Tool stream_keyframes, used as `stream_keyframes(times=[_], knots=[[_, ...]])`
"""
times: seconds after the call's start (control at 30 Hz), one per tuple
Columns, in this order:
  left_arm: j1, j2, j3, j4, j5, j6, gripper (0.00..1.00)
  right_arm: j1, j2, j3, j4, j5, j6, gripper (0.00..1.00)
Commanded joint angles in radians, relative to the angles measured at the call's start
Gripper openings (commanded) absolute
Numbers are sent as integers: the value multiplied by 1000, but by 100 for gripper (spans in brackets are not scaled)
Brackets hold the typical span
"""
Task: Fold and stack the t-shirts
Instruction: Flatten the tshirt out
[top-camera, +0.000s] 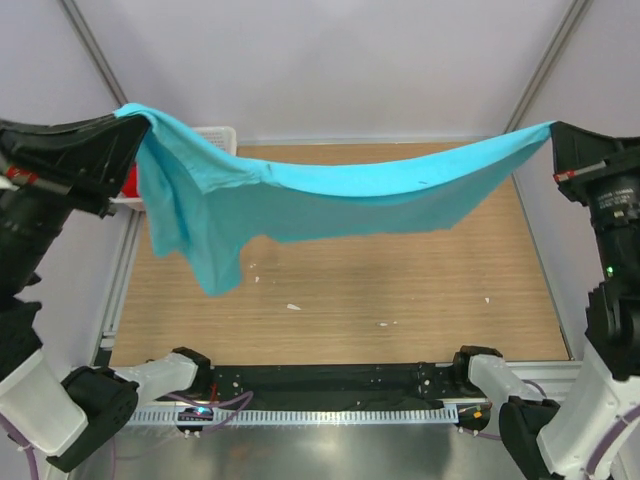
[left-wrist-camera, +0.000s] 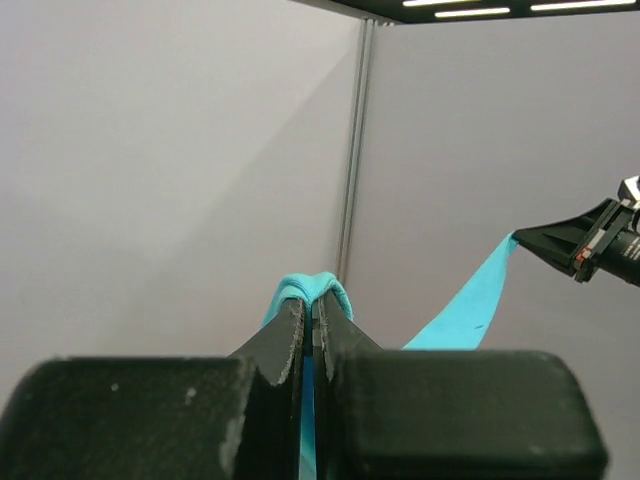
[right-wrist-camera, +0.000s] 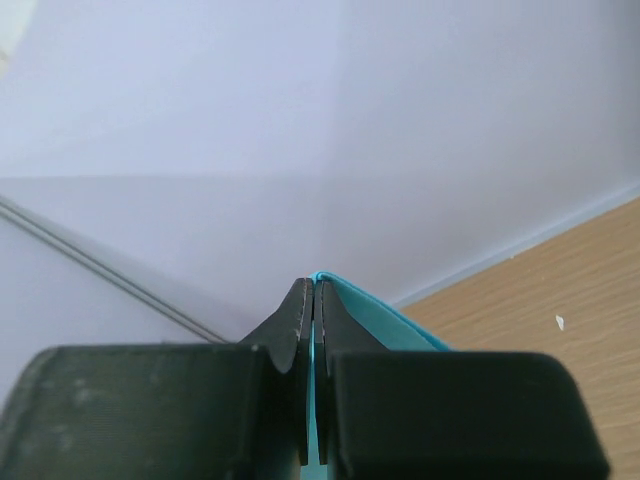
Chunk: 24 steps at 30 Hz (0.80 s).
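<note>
Left gripper (top-camera: 137, 116) and right gripper (top-camera: 553, 129) each pinch the soft turquoise t-shirt (top-camera: 330, 195), sagging between.

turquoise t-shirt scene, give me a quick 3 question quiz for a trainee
1. True or false: the turquoise t-shirt is already folded.
2. Look at the left gripper and the right gripper. Which is shut on the shirt? A. left only B. right only C. both
3. Fill in: the loose cloth hangs lowest nearer the ___ gripper.

Key: 1 false, it hangs stretched in the air between the arms; 2 C; 3 left
</note>
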<state>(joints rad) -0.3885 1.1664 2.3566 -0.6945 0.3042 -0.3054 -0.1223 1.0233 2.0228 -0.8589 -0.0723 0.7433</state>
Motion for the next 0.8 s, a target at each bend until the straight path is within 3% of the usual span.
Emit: stream_keyframes(times=[0.0,0.13,0.3,0.57,0.73,0.77], knots=[[-68,4,55,-51,-129,95,0,7,-6,57,8,40,-9,1],[-116,38,53,-71,-194,159,0,7,7,33,14,104,-12,1],[-127,114,-57,-86,-200,193,0,7,14,-251,144,140,-5,1],[-116,173,-676,219,-217,279,0,4,147,-698,395,193,-44,1],[-55,395,-838,369,-203,321,0,-17,322,-829,563,201,-61,1],[-43,498,-841,386,-180,313,0,-20,358,-845,608,207,-73,1]])
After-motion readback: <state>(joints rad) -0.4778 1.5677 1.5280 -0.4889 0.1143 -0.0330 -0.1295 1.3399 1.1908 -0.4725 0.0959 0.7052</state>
